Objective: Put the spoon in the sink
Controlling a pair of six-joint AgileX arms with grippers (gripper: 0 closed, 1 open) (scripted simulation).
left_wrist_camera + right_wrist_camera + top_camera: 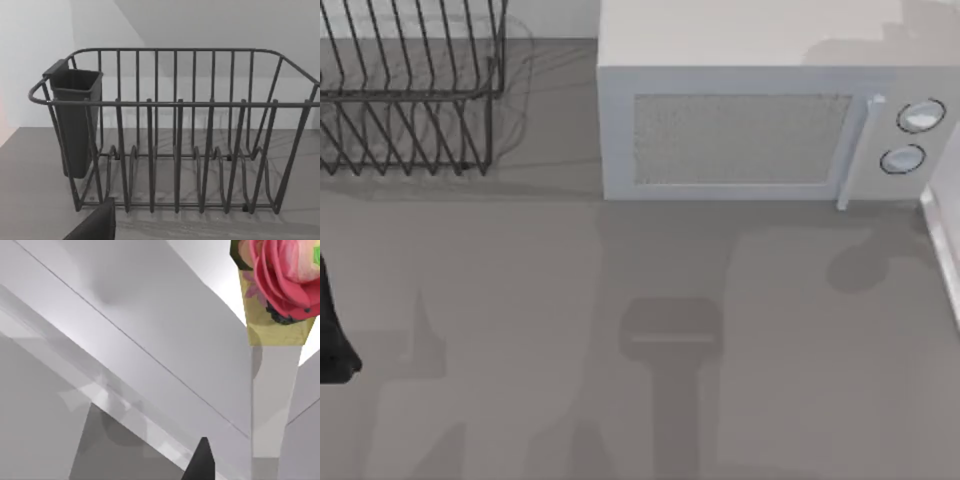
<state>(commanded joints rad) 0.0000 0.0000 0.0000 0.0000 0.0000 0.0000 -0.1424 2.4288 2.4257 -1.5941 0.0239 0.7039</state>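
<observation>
On the tabletop (520, 300) you have a wire dish rack (410, 90) and a microwave (760, 130); I can't locate the spoon or sink. Expect it light, stiff, slippery: take the handle's middle. Either pincer's state: cannot tell.

The top view looks straight down on the counter (520, 330), taking in the rack (410, 90) at its back left corner and the microwave (750, 120) along the back edge. The left wrist view faces the same rack (175, 130) level and from near. The right wrist view tilts upward, close to white panels and a flower (280, 275).
</observation>
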